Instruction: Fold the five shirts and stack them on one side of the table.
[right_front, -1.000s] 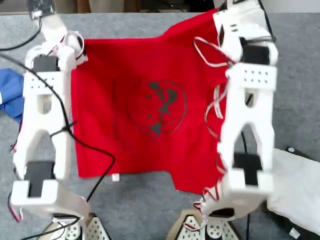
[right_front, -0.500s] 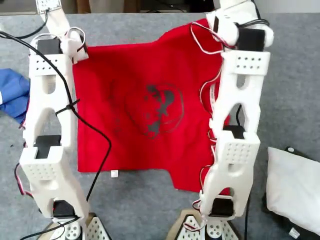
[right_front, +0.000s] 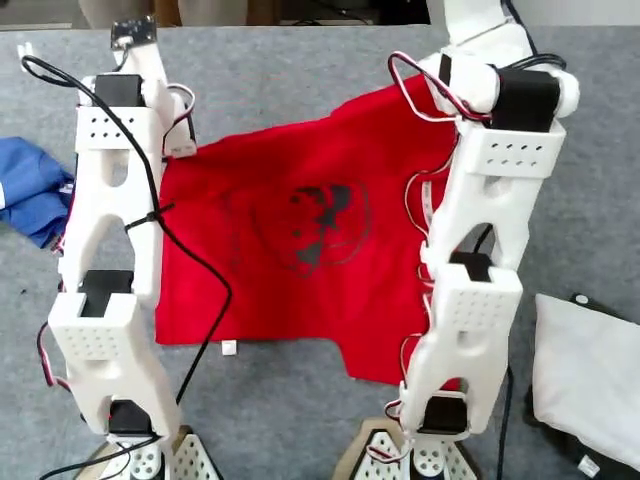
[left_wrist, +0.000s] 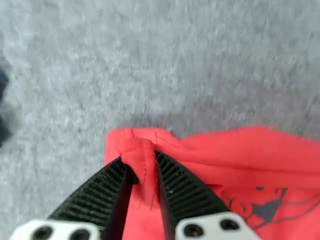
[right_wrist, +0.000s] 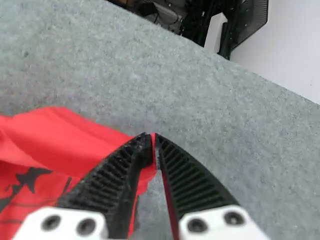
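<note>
Pinches one far corner of the red shirt (right_front: 270, 300) in the left gripper (left_wrist: 142, 165), jaws clamped on a small bunched fold of cloth. Grips the other far corner in the right gripper (right_wrist: 150, 145), jaws closed on the very tip.

Leaves the rest of the shirt spread on the table (right_front: 300, 90), lying back from both grippers toward the arm bases, print up. Stretches the held edge crosswise from one gripper to the other, slanted, with the right corner farther out than the left. Puts each arm at its own corner, the right reaching farther out than the left.

Probably calls for drawing both corners back together over the near hem, evening out that slant on the way.

Keeps a blue shirt (right_front: 30, 195) outside the left arm and a white one (right_front: 585, 385) outside the right.
</note>
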